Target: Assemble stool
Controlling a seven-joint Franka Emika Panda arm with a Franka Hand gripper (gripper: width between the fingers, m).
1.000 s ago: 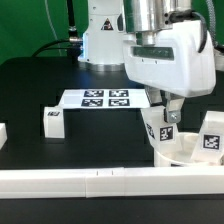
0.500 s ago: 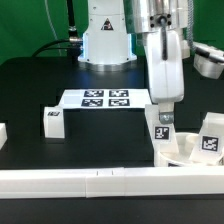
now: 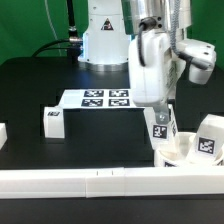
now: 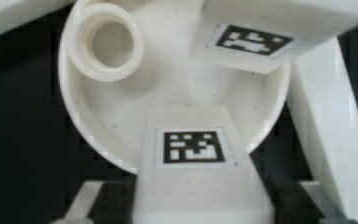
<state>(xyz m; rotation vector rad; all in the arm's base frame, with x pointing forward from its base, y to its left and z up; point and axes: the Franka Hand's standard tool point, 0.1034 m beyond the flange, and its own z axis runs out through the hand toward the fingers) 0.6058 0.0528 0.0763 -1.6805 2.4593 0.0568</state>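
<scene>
Right now your two-finger gripper is clamped on the first short white block leg. In the wrist view you can see its fingers flanking the leg on both sides, with the leg's black-and-white square tag facing the camera.

You are holding that leg over the round white plastic seat disc, which lies on the black table towards the exterior view's right, just behind the long white border rail. From the exterior view the leg looks slightly tilted, with its lower end at the left side of the disc. You cannot tell whether it touches the disc's surface.

Look into the disc through the wrist view. One round recessed socket shows its hollow open, with only its own white walls inside. Just beside it stands the second white block leg, tag outward, rising from the disc on the exterior view's right. Whether it is seated in a socket is hidden from you.

Well apart from the disc, the third white block leg stands upright on the table at the exterior view's left, near a corner of the marker board.
</scene>
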